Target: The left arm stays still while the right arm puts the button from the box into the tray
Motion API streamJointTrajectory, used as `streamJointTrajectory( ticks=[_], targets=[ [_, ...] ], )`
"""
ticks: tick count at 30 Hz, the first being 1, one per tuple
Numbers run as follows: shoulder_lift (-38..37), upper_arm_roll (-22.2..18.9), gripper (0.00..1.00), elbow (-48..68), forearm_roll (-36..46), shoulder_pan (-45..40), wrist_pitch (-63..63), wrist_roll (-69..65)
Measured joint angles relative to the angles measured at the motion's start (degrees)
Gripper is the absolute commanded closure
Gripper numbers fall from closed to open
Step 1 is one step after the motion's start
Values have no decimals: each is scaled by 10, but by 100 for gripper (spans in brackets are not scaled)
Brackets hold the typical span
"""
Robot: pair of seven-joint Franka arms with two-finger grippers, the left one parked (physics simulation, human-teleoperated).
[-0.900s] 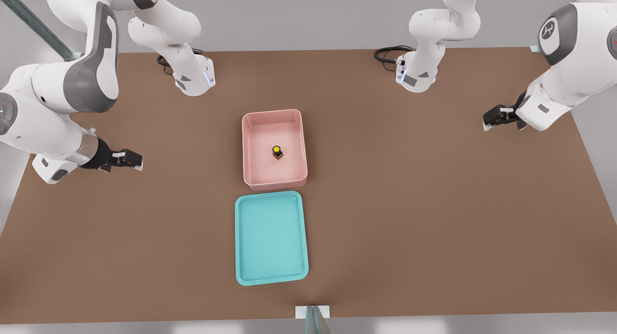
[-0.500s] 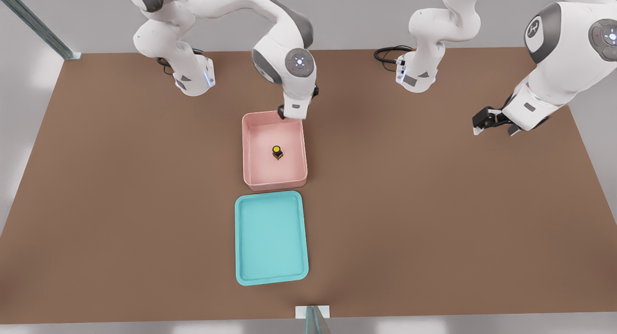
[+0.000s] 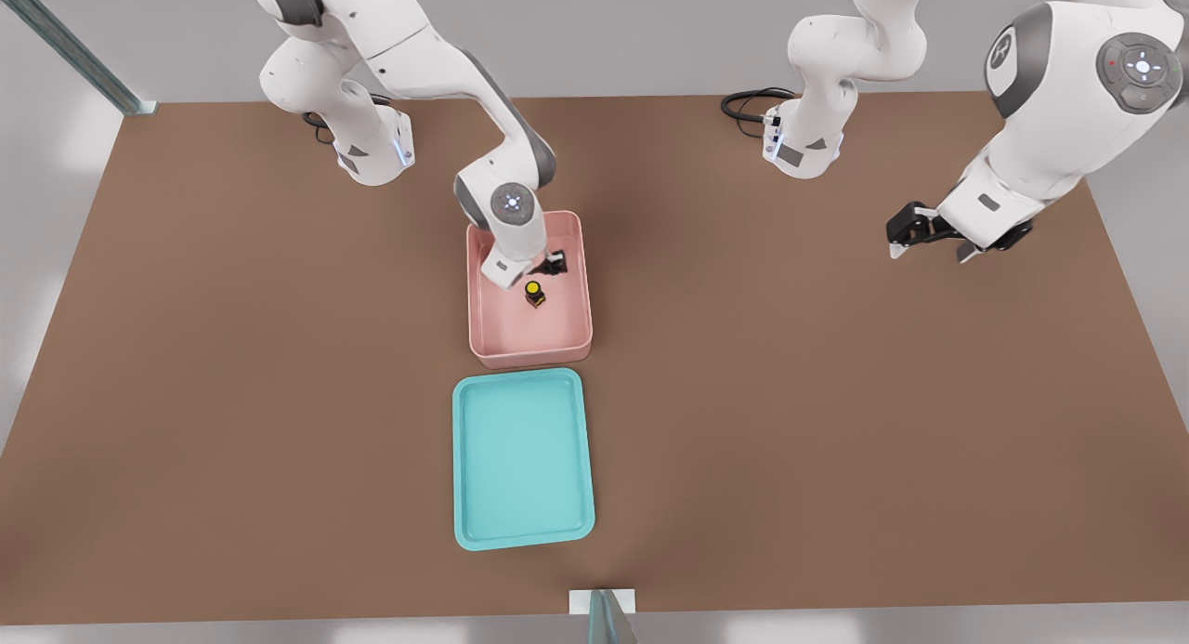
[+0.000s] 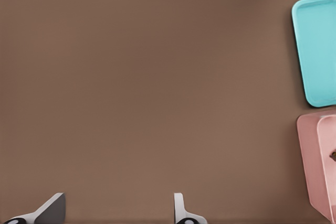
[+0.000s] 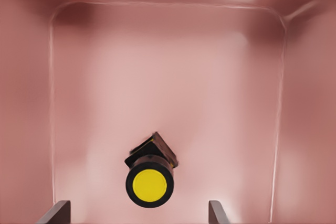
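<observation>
The right arm point(image 3: 437, 63) reaches into the pink box point(image 3: 529, 351). Its gripper point(image 3: 548, 268) hangs just above the button point(image 3: 534, 294), fingers spread apart and holding nothing. Next it should go down and squeeze. The button stands on the box floor, yellow cap up, probably straight.

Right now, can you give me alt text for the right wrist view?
The yellow-capped button sits on the pink box floor, between the open gripper's two fingertips. The box walls frame the view.
</observation>
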Motion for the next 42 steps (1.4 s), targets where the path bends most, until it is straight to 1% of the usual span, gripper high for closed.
streamJointTrajectory(
  ticks=[4,8,11,17,18,19,20,24,27,28,29,32,34,36,37,40,42],
  targets=[
    [20,5,2,-34,-2,-3,91,16],
    [33,5,2,-44,-3,-6,150,26],
    [38,9,5,-46,-2,-6,179,32],
    [36,17,4,-67,-1,-12,206,39],
    [36,17,5,-69,-1,-13,208,39],
    [35,17,22,-70,0,-13,210,39],
    [35,18,45,-71,0,-13,212,39],
    [33,18,51,-63,1,-17,211,39],
    [23,18,51,-41,2,-23,190,39],
    [20,17,54,-29,2,-25,179,39],
    [18,17,54,-21,2,-26,168,39],
    [18,11,53,64,3,-44,107,36],
    [26,9,53,123,5,-86,63,28],
    [52,9,53,190,16,-140,24,14],
    [77,10,53,234,24,-167,6,6],
    [199,11,53,393,58,-209,-34,-20],
    [268,12,53,457,80,-229,-49,-40]
  ],
)
